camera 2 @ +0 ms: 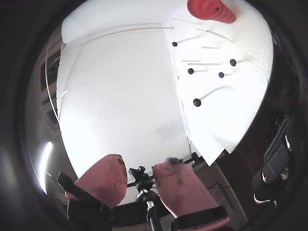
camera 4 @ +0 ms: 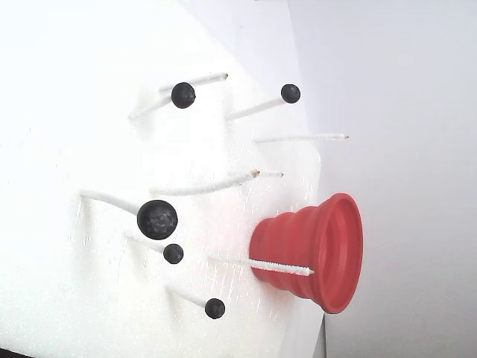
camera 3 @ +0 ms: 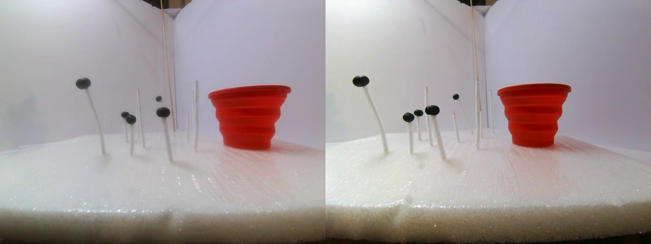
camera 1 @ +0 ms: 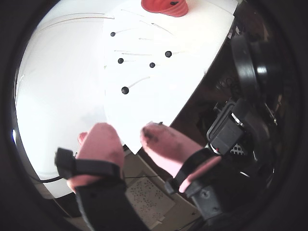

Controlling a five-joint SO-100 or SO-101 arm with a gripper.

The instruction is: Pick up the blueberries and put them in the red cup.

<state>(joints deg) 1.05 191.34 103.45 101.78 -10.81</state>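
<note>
Hovering low in a wrist view, the gripper (camera 1: 129, 134) gapes empty, pink fingers (camera 1: 101, 144) apart (tips smudged dark). Beyond, mid-frame, five blueberries (camera 1: 125, 90) sit atop white sticks (camera 1: 138, 81); the red cup (camera 1: 165, 6) is cropped at the top edge.

White foam slab (camera 3: 163, 188) wrapped in clear film, thin white sticks (camera 3: 196, 114) stuck upright in it, some bare-tipped. White backdrop panels (camera 3: 244, 46) behind. Tripod head (camera 2: 140, 179) under slab edge; perforated card (camera 1: 144, 195) below.
</note>
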